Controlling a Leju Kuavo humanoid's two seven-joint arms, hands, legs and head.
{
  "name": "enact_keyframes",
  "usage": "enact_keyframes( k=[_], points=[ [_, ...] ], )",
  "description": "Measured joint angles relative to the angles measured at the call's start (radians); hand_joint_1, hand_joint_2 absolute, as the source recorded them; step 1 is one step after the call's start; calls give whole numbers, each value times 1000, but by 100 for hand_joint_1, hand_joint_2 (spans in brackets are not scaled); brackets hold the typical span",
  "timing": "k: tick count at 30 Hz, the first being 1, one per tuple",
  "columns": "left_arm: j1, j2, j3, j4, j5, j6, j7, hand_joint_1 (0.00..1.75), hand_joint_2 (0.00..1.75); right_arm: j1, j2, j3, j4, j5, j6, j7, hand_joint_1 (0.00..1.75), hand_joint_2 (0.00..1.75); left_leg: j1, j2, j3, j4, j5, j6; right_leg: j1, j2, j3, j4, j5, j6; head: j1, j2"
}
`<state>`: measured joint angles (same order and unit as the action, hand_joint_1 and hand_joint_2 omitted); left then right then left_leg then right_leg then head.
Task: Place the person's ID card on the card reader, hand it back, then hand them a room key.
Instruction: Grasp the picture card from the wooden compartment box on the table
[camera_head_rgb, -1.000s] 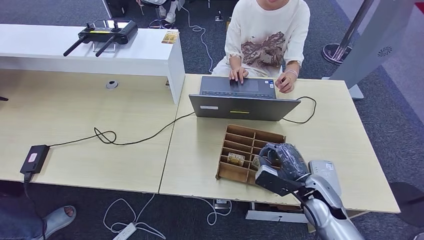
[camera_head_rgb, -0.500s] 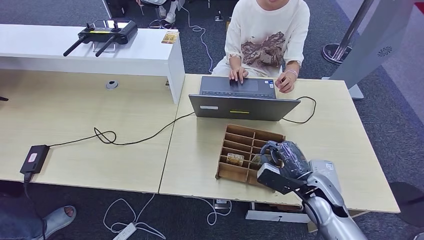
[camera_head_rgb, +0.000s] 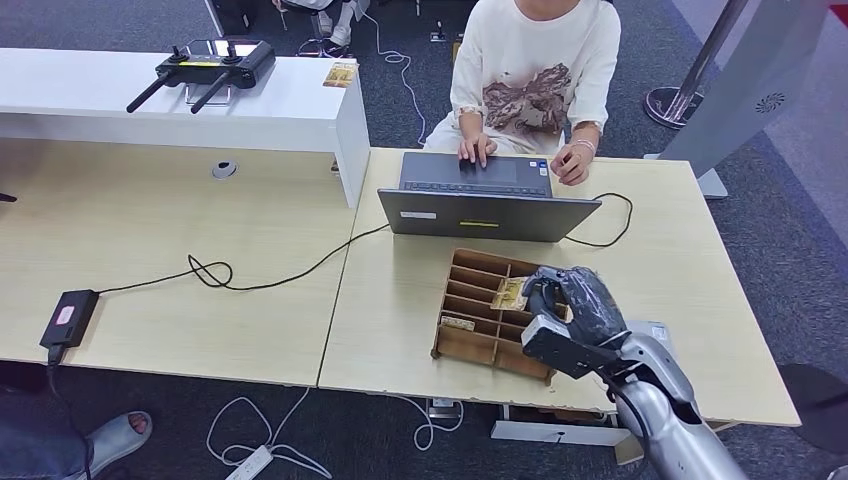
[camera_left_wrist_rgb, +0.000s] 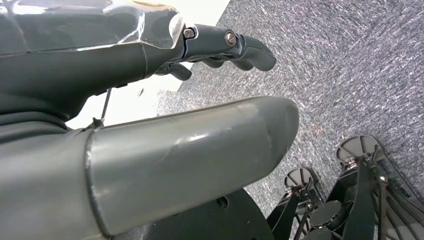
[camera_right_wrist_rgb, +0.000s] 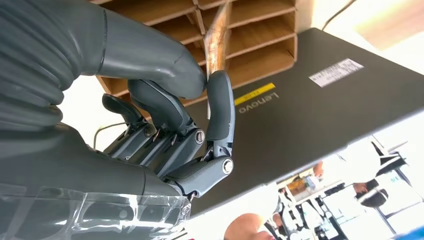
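My right hand (camera_head_rgb: 575, 308) hovers over the right side of the brown wooden compartment box (camera_head_rgb: 478, 300). It pinches a thin yellowish room key card (camera_head_rgb: 510, 294) between thumb and a finger. The right wrist view shows that card (camera_right_wrist_rgb: 220, 30) edge-on at the fingertips (camera_right_wrist_rgb: 220, 87), above the box's slots (camera_right_wrist_rgb: 250, 30). Another card (camera_head_rgb: 458, 323) lies in a near-left slot. A grey-white card reader (camera_head_rgb: 662, 332) sits on the table by my right forearm, partly hidden. My left hand (camera_left_wrist_rgb: 150, 100) hangs over the carpet, holding nothing, its fingers loosely extended.
A person in a cream shirt (camera_head_rgb: 535, 70) sits across the table with one hand on and the other beside an open grey laptop (camera_head_rgb: 485, 200), whose lid (camera_right_wrist_rgb: 310, 115) faces me. A black cable (camera_head_rgb: 250, 280) runs left to a power brick (camera_head_rgb: 68, 318). A white counter (camera_head_rgb: 180, 100) carries a controller.
My right hand has risen from the box's near-right slots, lifting the card out. The other card stays in its slot.
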<state>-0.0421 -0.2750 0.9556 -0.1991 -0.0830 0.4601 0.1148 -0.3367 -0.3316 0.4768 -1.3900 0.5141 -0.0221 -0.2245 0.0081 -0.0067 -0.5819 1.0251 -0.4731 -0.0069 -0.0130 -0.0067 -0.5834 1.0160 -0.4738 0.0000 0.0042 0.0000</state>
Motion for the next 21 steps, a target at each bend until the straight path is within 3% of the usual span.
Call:
enact_keyframes(
  k=[21],
  points=[
    [0,-8,0,0,-3,16,-2,0,0,-6,-35,-44,-93,-164,37,-88,175,175,0,0,0,0,0,0,0,0,0,0,0,0,0,0]
  ],
)
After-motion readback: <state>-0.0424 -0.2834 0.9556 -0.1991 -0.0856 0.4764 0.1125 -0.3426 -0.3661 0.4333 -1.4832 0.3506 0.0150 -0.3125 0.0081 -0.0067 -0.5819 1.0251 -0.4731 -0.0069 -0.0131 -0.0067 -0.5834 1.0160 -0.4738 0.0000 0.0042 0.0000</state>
